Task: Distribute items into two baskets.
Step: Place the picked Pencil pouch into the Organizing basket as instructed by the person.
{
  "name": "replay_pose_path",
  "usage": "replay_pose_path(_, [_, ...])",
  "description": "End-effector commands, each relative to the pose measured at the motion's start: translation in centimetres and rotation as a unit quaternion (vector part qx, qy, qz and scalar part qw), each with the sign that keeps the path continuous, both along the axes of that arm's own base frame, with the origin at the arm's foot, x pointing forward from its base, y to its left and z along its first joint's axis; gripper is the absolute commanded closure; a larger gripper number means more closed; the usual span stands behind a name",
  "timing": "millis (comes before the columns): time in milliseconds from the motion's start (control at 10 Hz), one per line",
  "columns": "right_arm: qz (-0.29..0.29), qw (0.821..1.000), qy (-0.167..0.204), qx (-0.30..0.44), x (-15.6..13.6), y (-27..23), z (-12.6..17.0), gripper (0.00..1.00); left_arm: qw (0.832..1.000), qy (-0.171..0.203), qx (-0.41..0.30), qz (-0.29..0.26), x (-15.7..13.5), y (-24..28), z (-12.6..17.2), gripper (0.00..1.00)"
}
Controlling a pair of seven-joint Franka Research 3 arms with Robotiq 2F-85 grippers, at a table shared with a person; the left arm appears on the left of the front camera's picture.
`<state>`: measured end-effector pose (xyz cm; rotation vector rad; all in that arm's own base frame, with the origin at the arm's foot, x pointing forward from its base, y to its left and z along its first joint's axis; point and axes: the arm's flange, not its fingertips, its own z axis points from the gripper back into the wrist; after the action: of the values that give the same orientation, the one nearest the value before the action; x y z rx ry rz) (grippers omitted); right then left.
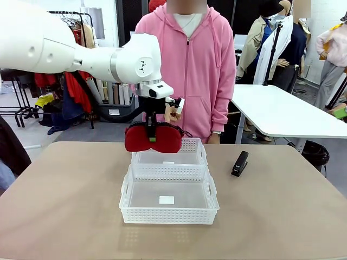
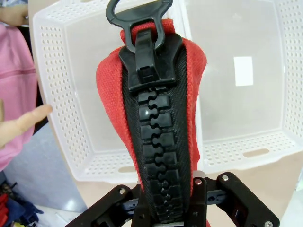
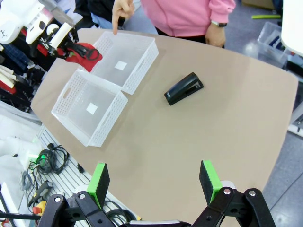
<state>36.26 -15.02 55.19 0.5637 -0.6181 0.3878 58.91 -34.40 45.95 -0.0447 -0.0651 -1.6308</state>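
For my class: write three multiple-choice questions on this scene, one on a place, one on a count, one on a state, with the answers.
1. Where is the stapler? A in a basket; B on the floor; C on the bare table.
2. How many white baskets are there? A one; B two; C three.
3. The left gripper is: A shut on the red pouch; B open; C shut on the stapler.
1 C: it lies on the tabletop. 2 B: a near basket and a far basket. 3 A: its fingers pinch the pouch.
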Motion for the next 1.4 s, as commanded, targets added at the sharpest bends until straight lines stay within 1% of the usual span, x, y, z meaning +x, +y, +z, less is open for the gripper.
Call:
replay_pose_path(0, [0.001, 1.0, -0.007, 0.002, 0.1, 0.1, 0.1, 0.0, 1.0, -0.02, 0.007, 0.013, 1.3, -1.3, -0.1, 1.0])
replay_pose_path(200, [0.001, 1.0, -0.007, 0.002, 0.1, 0.1, 0.1, 0.0, 0.999, -0.034, 0.002, 0.016, 1.9, -2.3, -1.3, 1.0])
replay_pose_path(500, [0.001, 1.0, -0.007, 0.002, 0.1, 0.1, 0.1, 0.0, 0.999, -0.046, -0.009, -0.006, 2.3, -4.0, -3.0, 1.0])
replay_pose_path(700, [0.001, 1.0, -0.007, 0.002, 0.1, 0.1, 0.1, 0.0, 0.999, -0.041, -0.011, -0.012, 2.5, -4.6, -4.4, 1.0])
replay_pose_path(1000, [0.001, 1.0, -0.007, 0.002, 0.1, 0.1, 0.1, 0.0, 0.999, -0.046, -0.01, -0.024, 2.8, -5.0, -6.2, 1.0])
replay_pose_path(1300, [0.001, 1.0, -0.007, 0.002, 0.1, 0.1, 0.1, 0.0, 0.999, -0.037, -0.011, -0.027, 3.0, -5.1, -7.8, 1.0])
